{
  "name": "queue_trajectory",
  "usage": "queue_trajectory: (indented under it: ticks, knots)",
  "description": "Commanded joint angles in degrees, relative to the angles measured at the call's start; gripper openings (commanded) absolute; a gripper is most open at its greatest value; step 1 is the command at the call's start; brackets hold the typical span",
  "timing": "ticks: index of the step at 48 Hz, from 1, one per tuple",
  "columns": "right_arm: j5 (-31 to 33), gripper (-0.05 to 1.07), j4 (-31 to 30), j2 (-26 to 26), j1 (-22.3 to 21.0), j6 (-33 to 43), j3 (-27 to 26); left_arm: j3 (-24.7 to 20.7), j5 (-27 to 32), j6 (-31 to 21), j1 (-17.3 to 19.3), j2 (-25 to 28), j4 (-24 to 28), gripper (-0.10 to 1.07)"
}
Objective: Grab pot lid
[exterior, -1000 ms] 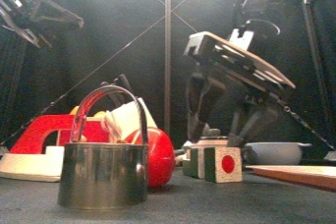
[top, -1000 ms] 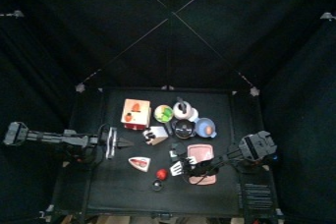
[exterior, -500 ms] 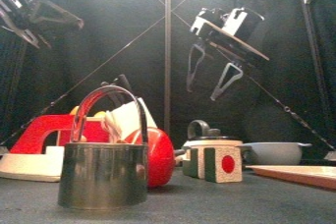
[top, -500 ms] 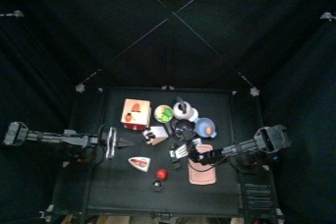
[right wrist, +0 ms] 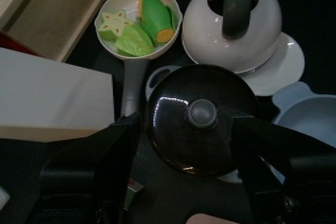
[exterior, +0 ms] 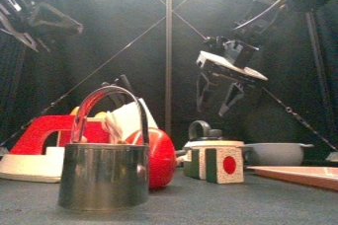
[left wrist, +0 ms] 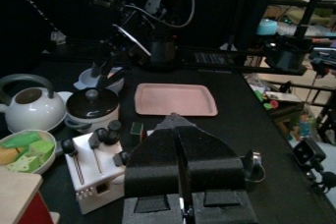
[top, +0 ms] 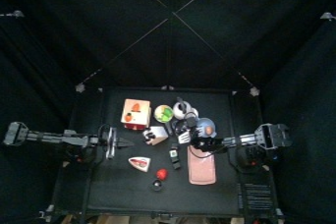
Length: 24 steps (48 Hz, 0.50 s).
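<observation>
A: Where is the pot lid (right wrist: 199, 120)?
B: On top of the pot, a dark round lid with a small knob in its middle; in the right wrist view it sits straight ahead of the right gripper (right wrist: 184, 174), framed between the two jaws; the jaws stand wide apart and hold nothing.

A: Is the gripper touching it?
B: I cannot tell from the wrist view; in the front view the right gripper (exterior: 224, 89) hangs well above the things on the tabletop, jaws spread and pointing down, so it looks clear of the lid.

A: What lies around the lid?
B: A white teapot (right wrist: 233, 17) just beside it; a white bowl of green food (right wrist: 137, 22) with its handle running toward the lid; a pale blue bowl (right wrist: 312, 117) on another side; a white box (right wrist: 46, 95) near one jaw.

A: And from above?
B: The right gripper (top: 199, 138) reaches in from the right, over the cluster in the middle of the tabletop, just beyond the pink tray (top: 201, 167).

A: The other arm?
B: The left gripper (left wrist: 186, 135) rests at the left side, away from the lid; its jaws look pressed together and empty.
</observation>
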Motion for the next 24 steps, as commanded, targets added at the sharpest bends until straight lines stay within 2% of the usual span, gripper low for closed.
queue_trajectory:
  ticks: [1,11,24]
  knots:
    - [-1.49,0.93,0.0,0.0,-1.85,0.18,-0.35,-0.7,0.0,0.09,0.26,0.26,-0.09,0.0]
    - [-1.58,0.93,0.79,2.29,-3.25,0.35,0.09,-0.7,1.14,0.09,0.26,0.26,-0.09,0.0]
    - [-1.58,0.93,1.85,2.64,-3.34,0.35,0.79,-0.7,1.14,0.09,0.26,0.26,0.0,0.0]
